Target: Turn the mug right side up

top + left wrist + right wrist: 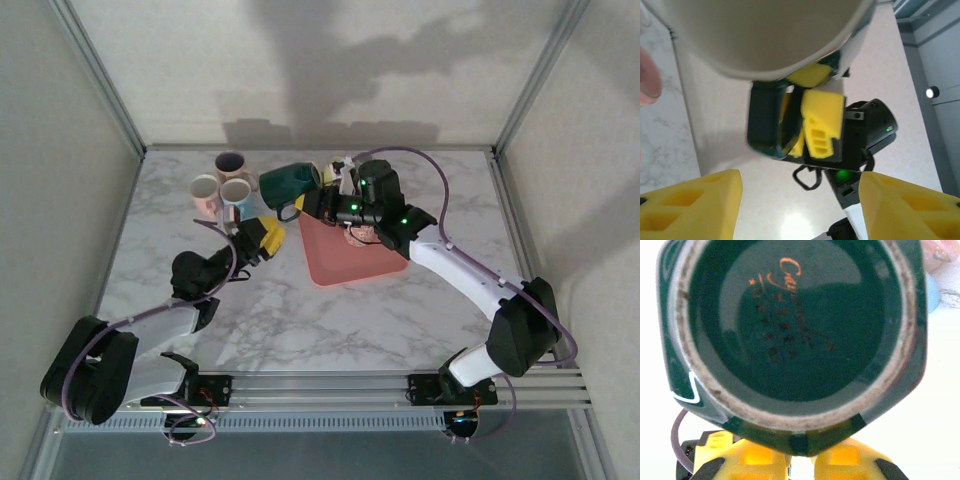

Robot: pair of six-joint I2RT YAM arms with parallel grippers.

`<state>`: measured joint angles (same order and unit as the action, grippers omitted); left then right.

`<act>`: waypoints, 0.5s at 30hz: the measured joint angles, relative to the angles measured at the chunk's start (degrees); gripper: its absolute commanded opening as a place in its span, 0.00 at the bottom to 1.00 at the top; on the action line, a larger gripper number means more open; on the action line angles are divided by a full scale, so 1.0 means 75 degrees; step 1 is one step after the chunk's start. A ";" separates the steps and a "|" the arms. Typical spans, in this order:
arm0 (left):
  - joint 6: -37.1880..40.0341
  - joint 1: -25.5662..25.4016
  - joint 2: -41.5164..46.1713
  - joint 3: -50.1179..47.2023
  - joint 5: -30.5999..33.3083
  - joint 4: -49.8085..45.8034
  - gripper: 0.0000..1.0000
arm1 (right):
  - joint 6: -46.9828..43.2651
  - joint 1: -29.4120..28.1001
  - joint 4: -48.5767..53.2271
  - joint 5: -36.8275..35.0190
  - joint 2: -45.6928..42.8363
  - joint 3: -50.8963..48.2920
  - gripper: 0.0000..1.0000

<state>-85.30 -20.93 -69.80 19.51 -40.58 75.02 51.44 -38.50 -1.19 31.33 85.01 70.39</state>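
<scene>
The dark green mug [290,182] hangs on its side above the far-centre tabletop [300,320], long axis roughly left-right. The right gripper [305,207] is clamped on its handle [765,120]. The left gripper [262,238], part open and empty, sits just near-left, beneath it.

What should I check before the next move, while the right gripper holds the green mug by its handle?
1. Right gripper shut on the handle of the green mug: ok.
2. Mug upright: not ok, it lies on its side in the air.
3. Left gripper open, nothing between its fingers: ok.
4. Left gripper out of the mug's way: not ok, it sits just below the mug.
5. Bare spot on the pink tray for setting down: ok, its near part is bare.
6. Gap between the green mug and the three mugs beside it: ok, it hangs well above them.
</scene>
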 measured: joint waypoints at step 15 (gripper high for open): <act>-0.0274 -0.0070 -0.0705 0.0356 0.0079 0.0458 0.53 | 0.0519 -0.0017 -0.0583 0.0256 -0.0172 -0.0204 0.00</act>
<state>-87.35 -21.45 -75.09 22.17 -39.99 78.46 55.33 -38.63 -5.56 33.26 83.72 68.86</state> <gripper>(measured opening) 0.555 0.132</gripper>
